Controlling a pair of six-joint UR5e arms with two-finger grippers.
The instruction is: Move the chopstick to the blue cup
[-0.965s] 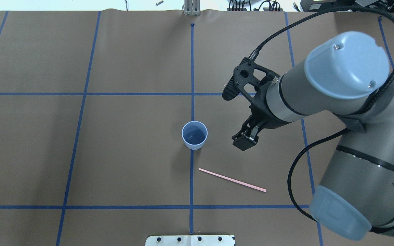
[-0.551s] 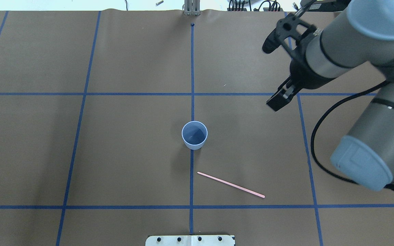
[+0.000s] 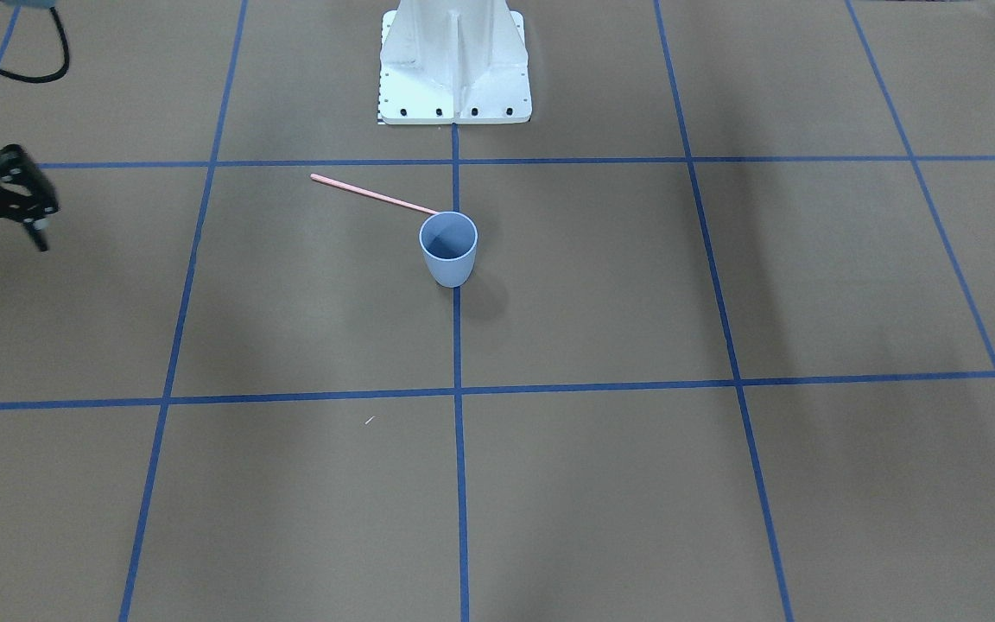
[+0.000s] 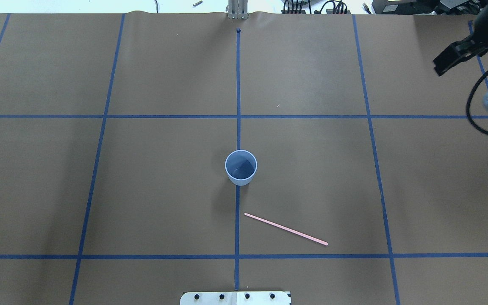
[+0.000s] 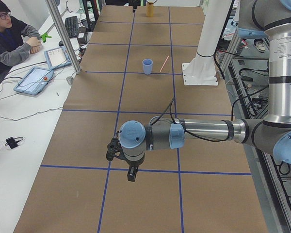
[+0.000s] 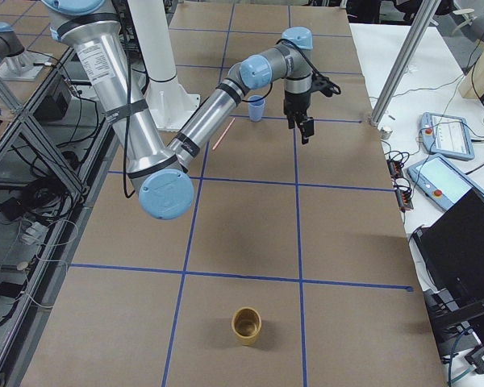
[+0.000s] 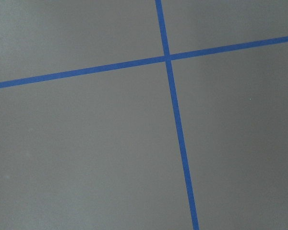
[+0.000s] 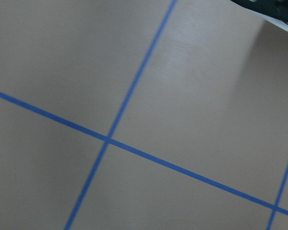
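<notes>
The blue cup (image 4: 241, 167) stands upright and empty at the table's centre, on the middle tape line. It also shows in the front view (image 3: 448, 246). The salmon-pink chopstick (image 4: 286, 229) lies flat on the brown table, between the cup and my base and apart from the cup. In the front view the chopstick (image 3: 372, 196) runs behind the cup's rim. My right gripper (image 4: 440, 67) is far off at the back right, raised, and looks shut and empty; it shows at the front view's left edge (image 3: 38, 238). My left gripper (image 5: 130, 174) hangs over the table's left end; I cannot tell its state.
My white base plate (image 4: 235, 298) sits at the near edge. A tan cup (image 6: 246, 325) stands near the table's right end. An operator (image 5: 9, 39) with tablets (image 5: 34, 80) sits beside the far long edge. The left wrist view shows only brown paper and blue tape lines.
My right arm has swung up and away from beside the cup to the far back right. The chopstick shifted slightly toward my base, then lay still.
</notes>
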